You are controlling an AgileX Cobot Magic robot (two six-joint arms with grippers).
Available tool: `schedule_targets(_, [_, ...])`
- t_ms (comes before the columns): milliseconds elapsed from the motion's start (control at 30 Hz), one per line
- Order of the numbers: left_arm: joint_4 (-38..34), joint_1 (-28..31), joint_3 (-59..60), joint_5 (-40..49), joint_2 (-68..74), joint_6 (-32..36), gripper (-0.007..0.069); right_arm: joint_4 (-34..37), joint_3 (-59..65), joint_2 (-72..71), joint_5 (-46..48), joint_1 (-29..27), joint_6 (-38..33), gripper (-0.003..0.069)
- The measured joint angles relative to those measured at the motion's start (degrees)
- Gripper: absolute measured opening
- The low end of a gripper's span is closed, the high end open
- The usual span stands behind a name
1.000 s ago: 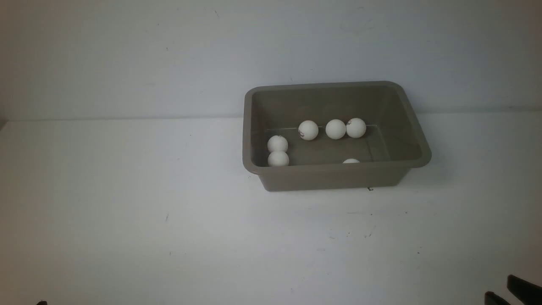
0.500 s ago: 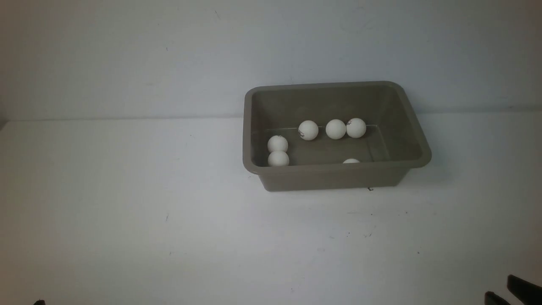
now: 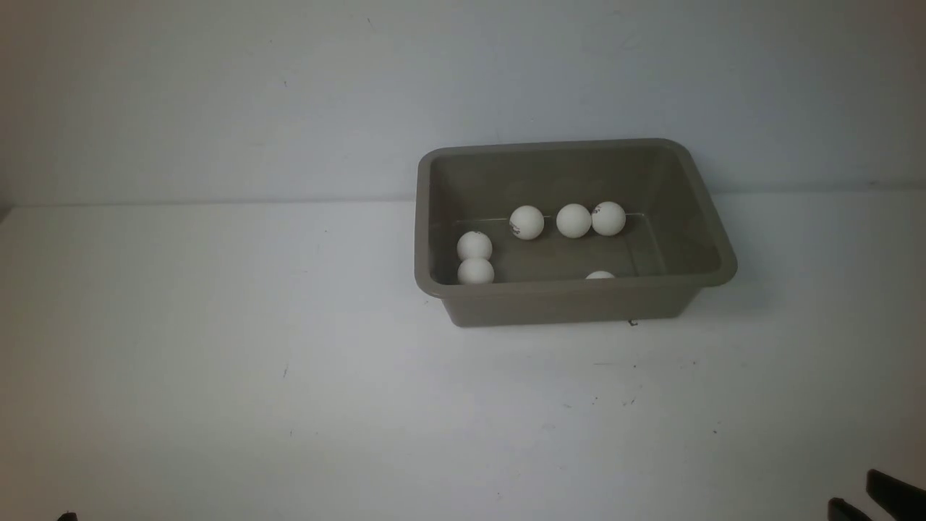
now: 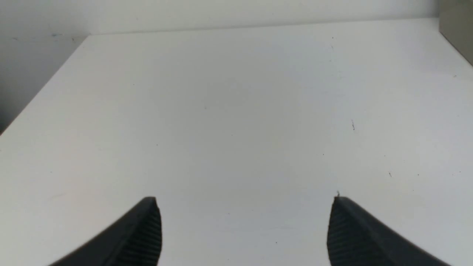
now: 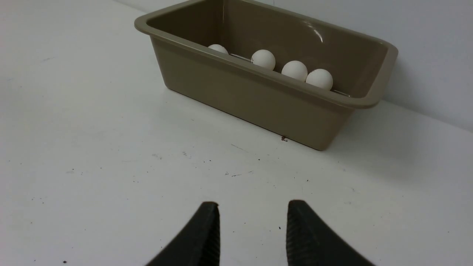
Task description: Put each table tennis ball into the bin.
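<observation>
The taupe bin [image 3: 571,289] stands at the back right of the white table, and several white table tennis balls lie inside it. Three of them sit in a row by the far wall [image 3: 574,221], two at the left end [image 3: 474,247], and one peeks over the near wall [image 3: 600,275]. In the right wrist view the bin [image 5: 258,99] is ahead, with balls [image 5: 294,70] showing over its rim. My right gripper [image 5: 253,204] hovers low over bare table, its jaws narrowly apart and empty. My left gripper [image 4: 244,201] is wide open and empty.
A pale wall runs close behind the bin. The table's left edge [image 4: 40,92] shows in the left wrist view, and a corner of the bin [image 4: 458,29] at that view's far side. Small dark specks [image 5: 236,173] mark the tabletop before the bin.
</observation>
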Motion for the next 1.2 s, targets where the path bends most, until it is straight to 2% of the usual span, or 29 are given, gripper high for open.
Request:
schedule_targets(367, [0.00, 0.00, 0.00, 0.00, 0.00, 0.00, 0.0545, -0.08, 0.00, 0.00, 0.24, 0.00, 0.00, 0.0243])
schedule_targets(600, [0.00, 0.00, 0.00, 0.00, 0.00, 0.05, 0.0545, -4.26, 0.00, 0.00, 2.11, -0.06, 0.32, 0.0243])
schedule_targets(700, [0.00, 0.00, 0.00, 0.00, 0.00, 0.05, 0.0545, -5.10, 0.00, 0.00, 1.85, -1.96, 2.58, 0.0243])
schedule_targets(733, [0.00, 0.00, 0.00, 0.00, 0.00, 0.05, 0.0545, -5.20, 0.00, 0.00, 1.16, -5.64, 4.50, 0.0243])
schedule_targets(767, [0.00, 0.00, 0.00, 0.00, 0.00, 0.05, 0.0545, -5.20, 0.00, 0.00, 1.16, -5.64, 4.50, 0.0243])
schedule_targets(867, [0.00, 0.00, 0.00, 0.00, 0.00, 0.05, 0.0545, -5.55, 0.00, -0.14, -1.64, -16.90, 9.36, 0.0243])
schedule_targets(1000, [0.00, 0.00, 0.00, 0.00, 0.00, 0.05, 0.0545, -5.79, 0.00, -4.75, -4.01, -25.14, 10.98, 0.0243])
schedule_targets(1200, [0.00, 0.00, 0.00, 0.00, 0.00, 0.05, 0.0545, -5.84, 0.00, -11.26, -4.25, -29.94, 13.70, 0.0243])
